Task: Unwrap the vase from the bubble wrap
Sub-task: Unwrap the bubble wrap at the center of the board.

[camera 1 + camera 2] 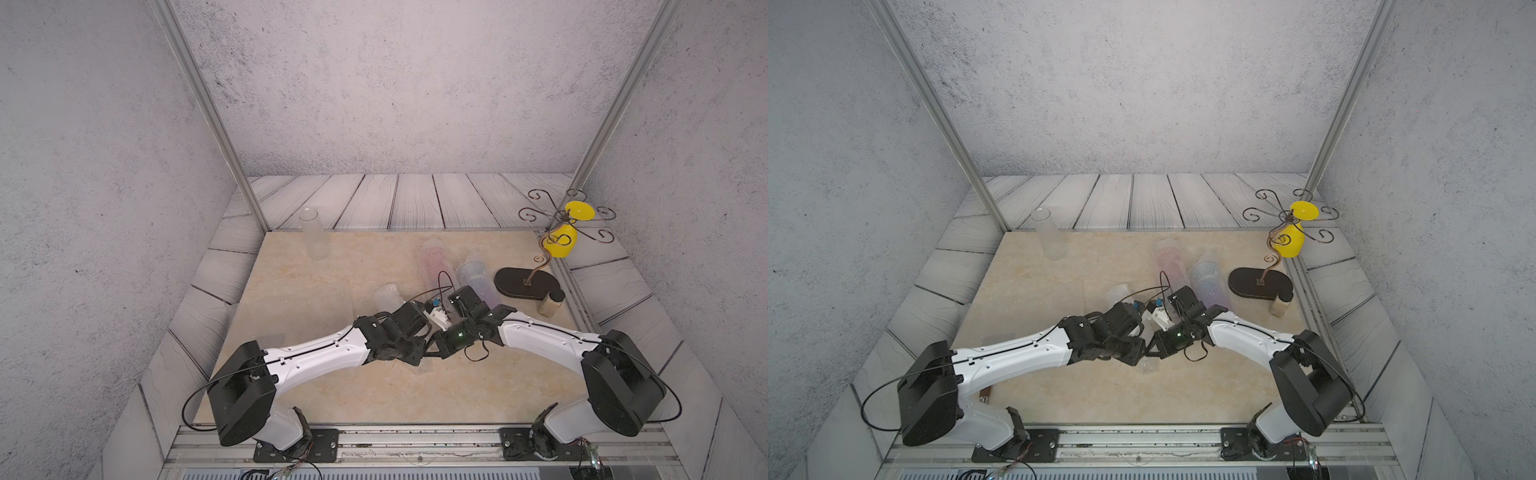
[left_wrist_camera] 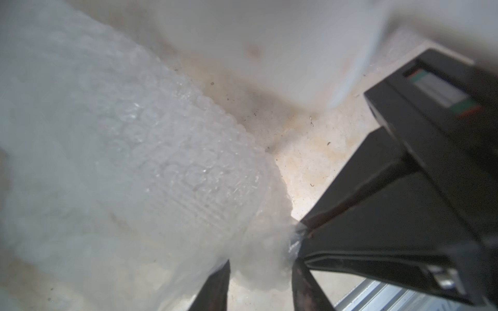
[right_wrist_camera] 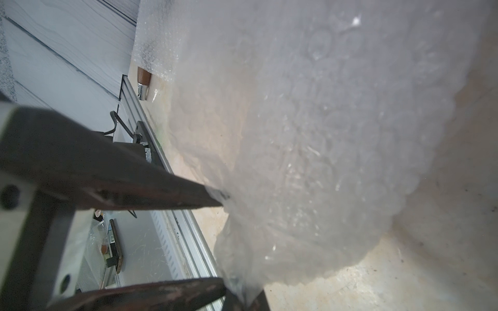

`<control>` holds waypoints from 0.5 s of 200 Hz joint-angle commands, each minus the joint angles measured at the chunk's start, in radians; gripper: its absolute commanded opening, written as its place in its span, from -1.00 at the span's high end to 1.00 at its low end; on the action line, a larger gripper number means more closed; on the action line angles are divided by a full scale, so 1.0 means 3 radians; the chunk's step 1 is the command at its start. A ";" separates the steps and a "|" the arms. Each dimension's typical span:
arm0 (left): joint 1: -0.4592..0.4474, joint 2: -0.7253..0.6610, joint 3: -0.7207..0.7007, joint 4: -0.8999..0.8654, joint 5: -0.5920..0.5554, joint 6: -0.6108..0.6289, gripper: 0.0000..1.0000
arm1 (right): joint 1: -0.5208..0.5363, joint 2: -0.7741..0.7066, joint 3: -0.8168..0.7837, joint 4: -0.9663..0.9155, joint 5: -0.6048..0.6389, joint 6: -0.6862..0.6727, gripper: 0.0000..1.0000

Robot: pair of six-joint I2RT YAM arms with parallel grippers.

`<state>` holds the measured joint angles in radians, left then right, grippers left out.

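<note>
A roll of clear bubble wrap (image 2: 140,150) (image 1: 386,295) lies on the beige table, its far end poking out beside the left wrist. The vase is hidden inside it; only a faint ribbed outline (image 2: 213,196) shows through. My right gripper (image 2: 299,234) is shut on the loose corner of the wrap, also seen pinched in its own wrist view (image 3: 244,303). My left gripper (image 2: 261,266) is open, its fingers (image 3: 188,196) standing on either side of the wrap's edge right next to the right gripper.
Two more wrapped bundles, pinkish (image 1: 434,259) and bluish (image 1: 478,278), lie behind the grippers. A clear tube (image 1: 313,235) stands at the back left. At the right are a wire stand on a black oval base (image 1: 528,282), a yellow wine glass (image 1: 563,243) and a small bottle (image 1: 550,305).
</note>
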<state>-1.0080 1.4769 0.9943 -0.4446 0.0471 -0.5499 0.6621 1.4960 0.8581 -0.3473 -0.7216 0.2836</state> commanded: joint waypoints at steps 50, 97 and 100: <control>0.0000 0.0068 -0.0116 0.0147 -0.0206 0.0042 0.86 | 0.0023 -0.0126 0.0013 0.0002 -0.0161 0.0013 0.99; 0.0003 -0.0086 -0.0172 -0.0096 -0.0573 -0.0124 1.00 | 0.0025 -0.0111 0.0009 -0.0012 -0.0116 0.0018 0.90; 0.0005 -0.0108 -0.0176 -0.0110 -0.0594 -0.0144 1.00 | 0.0023 -0.0109 0.0011 -0.0013 -0.0113 0.0016 0.90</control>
<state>-1.0176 1.4784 0.9726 -0.4126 -0.0090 -0.5594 0.6628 1.4960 0.8581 -0.3298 -0.7101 0.2878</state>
